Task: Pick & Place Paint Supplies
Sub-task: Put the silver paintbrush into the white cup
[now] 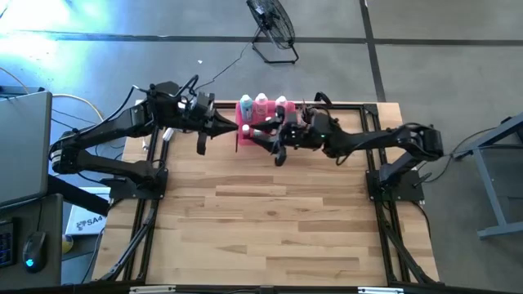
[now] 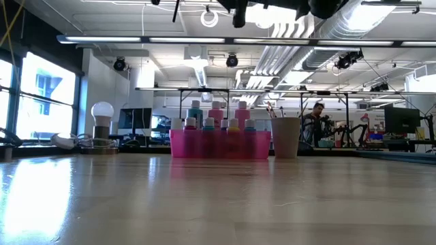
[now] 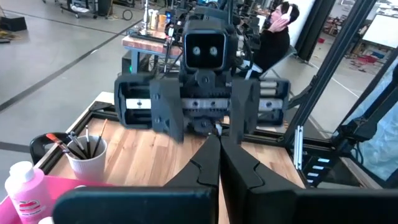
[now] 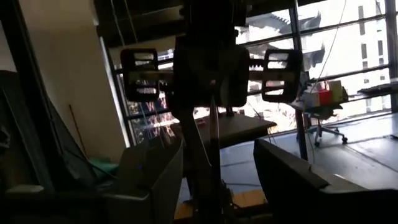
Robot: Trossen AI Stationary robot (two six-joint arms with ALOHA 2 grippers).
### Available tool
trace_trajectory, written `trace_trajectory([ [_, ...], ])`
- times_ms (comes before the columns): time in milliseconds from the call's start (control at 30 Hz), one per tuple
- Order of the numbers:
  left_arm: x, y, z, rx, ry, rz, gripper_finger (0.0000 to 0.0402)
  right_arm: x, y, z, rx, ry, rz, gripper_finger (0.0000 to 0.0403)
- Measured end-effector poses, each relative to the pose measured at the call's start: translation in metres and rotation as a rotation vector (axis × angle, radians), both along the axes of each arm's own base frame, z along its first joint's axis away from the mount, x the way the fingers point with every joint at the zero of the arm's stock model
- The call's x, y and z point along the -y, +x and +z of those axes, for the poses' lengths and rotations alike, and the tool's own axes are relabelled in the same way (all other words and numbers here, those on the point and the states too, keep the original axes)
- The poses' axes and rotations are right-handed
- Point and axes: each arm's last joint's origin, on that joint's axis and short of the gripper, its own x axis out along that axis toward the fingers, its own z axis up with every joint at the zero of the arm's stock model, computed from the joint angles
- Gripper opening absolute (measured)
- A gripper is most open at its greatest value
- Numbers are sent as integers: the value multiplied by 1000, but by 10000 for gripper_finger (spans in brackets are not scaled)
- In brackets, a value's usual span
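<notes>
Right gripper (image 1: 260,133) hangs fingers spread and empty, facing the left gripper (image 1: 231,126), which is pinched closed on something thin, both raised at the table's far edge above the pink tray (image 2: 219,145). Bottles (image 2: 216,112) stand in the tray beside the beige cup (image 2: 285,137). Near table (image 1: 270,229) lies open.

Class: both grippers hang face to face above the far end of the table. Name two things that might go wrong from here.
1. The shut left gripper and the open right gripper nearly meet; they may collide.
2. Both hang over the crowded pink tray by the cup of brushes; a descent may topple bottles.
</notes>
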Motion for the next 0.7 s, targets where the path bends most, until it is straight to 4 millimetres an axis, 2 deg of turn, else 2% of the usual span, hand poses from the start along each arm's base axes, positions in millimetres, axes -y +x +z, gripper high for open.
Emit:
trace_trajectory([
  [200,0,0,0,0,0,0,0,2,19,-8,-96,12,8,198],
  [300,0,0,0,0,-1,0,0,2,25,-5,-84,3,35,199],
  [567,-1,0,-1,-9,-1,16,0,2,27,3,-68,-10,48,199],
  [700,-4,10,-7,-38,-12,12,0,2,27,3,-69,-10,48,199],
])
